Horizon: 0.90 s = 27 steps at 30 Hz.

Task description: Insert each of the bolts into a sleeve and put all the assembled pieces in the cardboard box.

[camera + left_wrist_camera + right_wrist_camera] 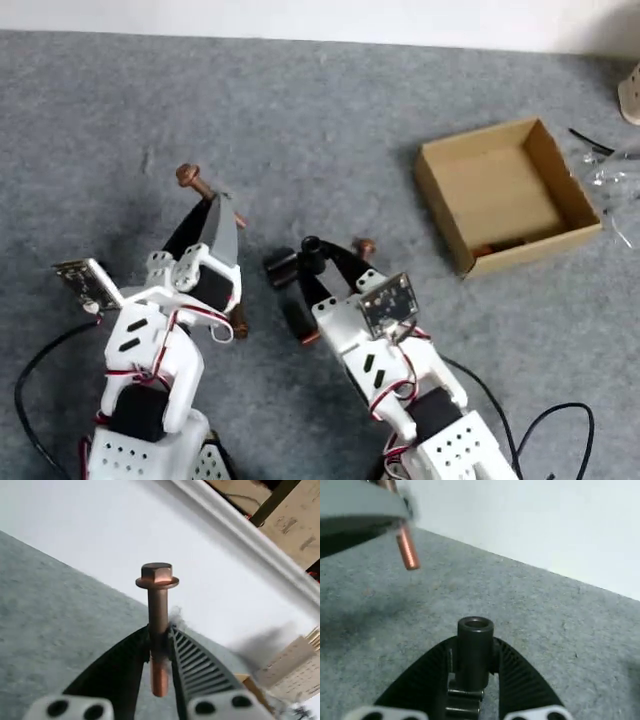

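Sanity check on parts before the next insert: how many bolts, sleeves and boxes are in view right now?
Copper bolt: 3, one in the left gripper, two loose on the grey carpet.
Black sleeve: 3, one in the right gripper, two on the carpet.
Cardboard box: 1, with a copper piece inside, too small to identify, not counted.
Total: 7.

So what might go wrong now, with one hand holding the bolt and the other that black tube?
The left hand pinches the bolt mid-shaft, so little of the tip pokes out; its fingers may bump the sleeve in the right hand before the bolt goes deep. The tip sits off to one side of the sleeve's mouth, so it may catch the rim and slip.
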### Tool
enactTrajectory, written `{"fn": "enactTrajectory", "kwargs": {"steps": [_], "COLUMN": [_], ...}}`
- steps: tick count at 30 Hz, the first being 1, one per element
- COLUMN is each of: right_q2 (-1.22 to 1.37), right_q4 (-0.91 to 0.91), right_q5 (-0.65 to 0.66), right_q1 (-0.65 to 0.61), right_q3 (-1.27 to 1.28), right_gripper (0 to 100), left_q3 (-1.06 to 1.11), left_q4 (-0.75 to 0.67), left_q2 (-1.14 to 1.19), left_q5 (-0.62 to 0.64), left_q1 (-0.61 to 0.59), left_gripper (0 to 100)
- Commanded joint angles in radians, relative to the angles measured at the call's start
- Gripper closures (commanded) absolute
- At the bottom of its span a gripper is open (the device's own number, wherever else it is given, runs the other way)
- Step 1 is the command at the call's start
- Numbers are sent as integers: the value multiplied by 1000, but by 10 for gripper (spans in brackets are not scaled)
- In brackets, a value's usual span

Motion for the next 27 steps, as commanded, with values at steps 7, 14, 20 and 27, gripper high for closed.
{"fn": "enactTrajectory", "kwargs": {"steps": [7,14,20,27], "right_q2": [54,51,51,51], "right_q4": [-64,-42,-42,-42], "right_q5": [49,137,137,138], "right_q1": [-39,-71,-70,-70], "right_q3": [97,97,97,97], "right_gripper": [994,994,994,994], "left_q3": [-163,-67,-39,-7], "left_q4": [89,91,92,89], "left_q2": [-28,-27,-25,-25], "left_q5": [-71,-155,-178,-180], "left_q1": [251,292,294,294], "left_gripper": [990,990,990,990]}}
